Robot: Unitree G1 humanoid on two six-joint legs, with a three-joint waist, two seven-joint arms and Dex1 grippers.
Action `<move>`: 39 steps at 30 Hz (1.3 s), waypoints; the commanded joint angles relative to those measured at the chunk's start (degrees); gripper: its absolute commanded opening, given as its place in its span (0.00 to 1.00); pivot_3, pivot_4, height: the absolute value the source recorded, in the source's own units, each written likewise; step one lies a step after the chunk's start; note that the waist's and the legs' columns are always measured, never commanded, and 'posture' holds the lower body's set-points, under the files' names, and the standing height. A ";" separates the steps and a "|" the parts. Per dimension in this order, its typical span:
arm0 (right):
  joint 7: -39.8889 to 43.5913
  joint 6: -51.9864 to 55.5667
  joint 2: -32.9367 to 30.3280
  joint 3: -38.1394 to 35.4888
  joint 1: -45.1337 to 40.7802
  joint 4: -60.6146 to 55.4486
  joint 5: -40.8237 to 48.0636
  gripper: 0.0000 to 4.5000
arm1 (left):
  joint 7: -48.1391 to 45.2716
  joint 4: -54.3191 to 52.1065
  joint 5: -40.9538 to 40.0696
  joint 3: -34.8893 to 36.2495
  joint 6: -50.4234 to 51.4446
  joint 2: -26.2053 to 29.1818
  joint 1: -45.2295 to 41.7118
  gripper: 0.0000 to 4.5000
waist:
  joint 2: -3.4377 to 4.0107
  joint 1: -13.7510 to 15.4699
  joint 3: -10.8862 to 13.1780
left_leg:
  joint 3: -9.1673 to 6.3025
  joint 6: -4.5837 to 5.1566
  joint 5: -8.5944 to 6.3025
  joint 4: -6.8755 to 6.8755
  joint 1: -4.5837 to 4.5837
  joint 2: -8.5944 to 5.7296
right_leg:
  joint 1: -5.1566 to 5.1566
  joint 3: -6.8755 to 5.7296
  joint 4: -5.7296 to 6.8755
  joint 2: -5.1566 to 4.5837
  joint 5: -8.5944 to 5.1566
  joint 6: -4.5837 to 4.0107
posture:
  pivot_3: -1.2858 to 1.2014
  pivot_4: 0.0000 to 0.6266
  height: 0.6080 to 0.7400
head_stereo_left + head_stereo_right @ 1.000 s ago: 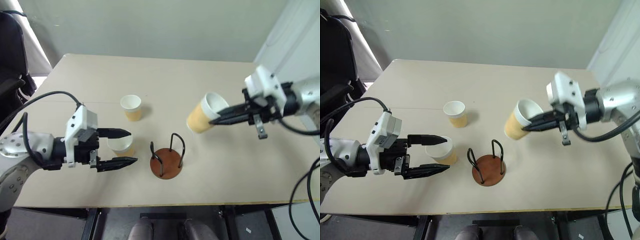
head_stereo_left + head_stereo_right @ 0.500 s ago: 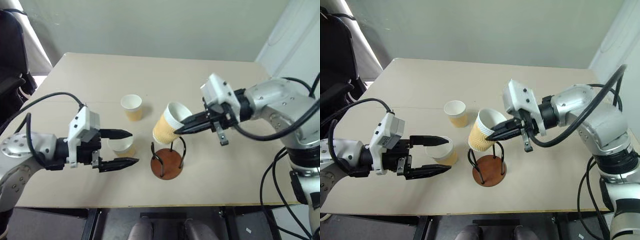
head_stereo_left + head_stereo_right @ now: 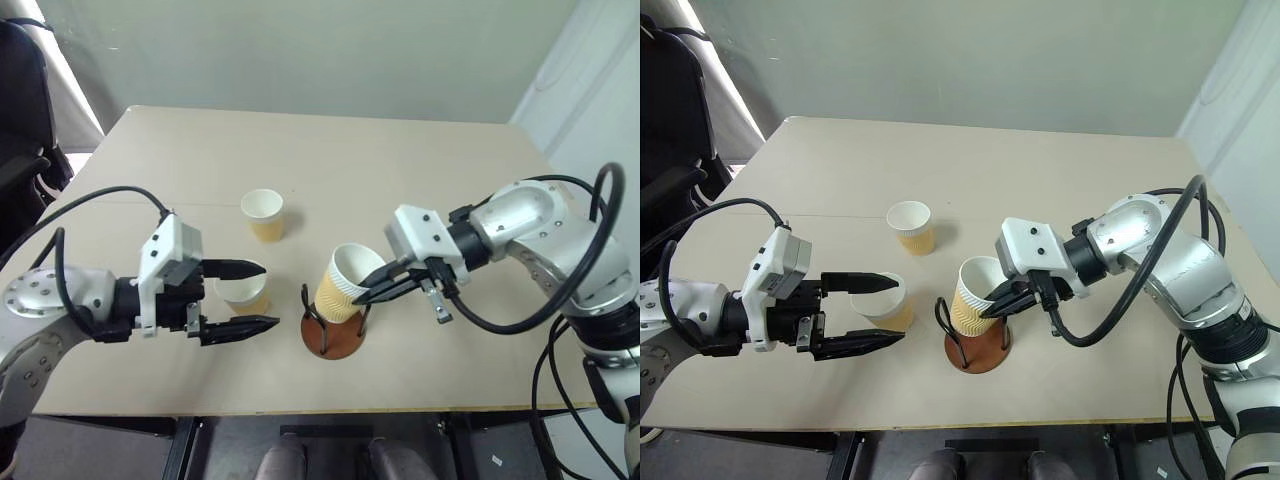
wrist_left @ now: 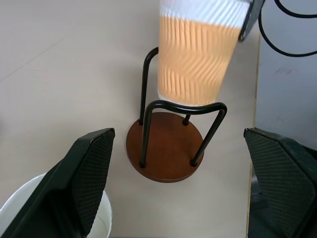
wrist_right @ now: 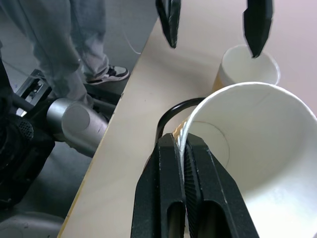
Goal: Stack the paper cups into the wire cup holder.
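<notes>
We see one paper cup (image 3: 343,283) pinched by its rim in the right pincer (image 3: 372,290), whose two fingers are clenched on the cup wall, one inside and one outside; the cup hangs tilted with its bottom down among the black wire loops of the wire cup holder (image 3: 333,327), just above the round reddish-brown base; from the left wrist view we can tell the cup's bottom sits between the loops and apart from the disc; the holder stands on the tabletop (image 3: 400,170) near its front edge; a second cup (image 3: 243,290) stands upright just beside the holder on the robot's left, between the spread fingers of the left pincer (image 3: 243,296), which is released and holds nothing; a third cup (image 3: 264,214) stands upright farther back on the tabletop, well apart from both pincers.
</notes>
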 commanded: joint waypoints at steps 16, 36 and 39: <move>0.10 -1.93 1.31 -0.59 -0.40 -0.32 -2.98 0.61 | -0.23 -0.95 -0.62 2.02 -0.94 0.46 0.03 1.00 | 0.00 0.00 0.00 | 0.00 -0.01 0.00 0.00 0.00 0.00 | 0.00 0.00 0.00 0.00 0.00 0.00 | 0.52 0.24 1.00; -3.66 14.79 -6.76 -33.52 9.20 6.85 23.55 0.98 | -11.86 11.48 25.16 -18.04 -16.90 7.79 -9.36 1.00 | 0.02 0.19 0.01 | -0.02 -0.34 -0.18 -0.09 -0.09 0.10 | -0.17 0.01 -0.02 0.10 -0.15 -0.24 | 0.52 0.24 1.00; -3.88 14.78 -8.30 -34.04 12.40 4.16 24.67 0.98 | -12.43 13.11 27.97 -20.10 -18.57 7.11 -10.46 1.00 | 0.02 0.19 0.01 | -0.02 -0.34 -0.23 -0.06 -0.09 0.22 | -0.14 0.01 -0.07 0.18 -0.15 -0.24 | 0.52 0.24 1.00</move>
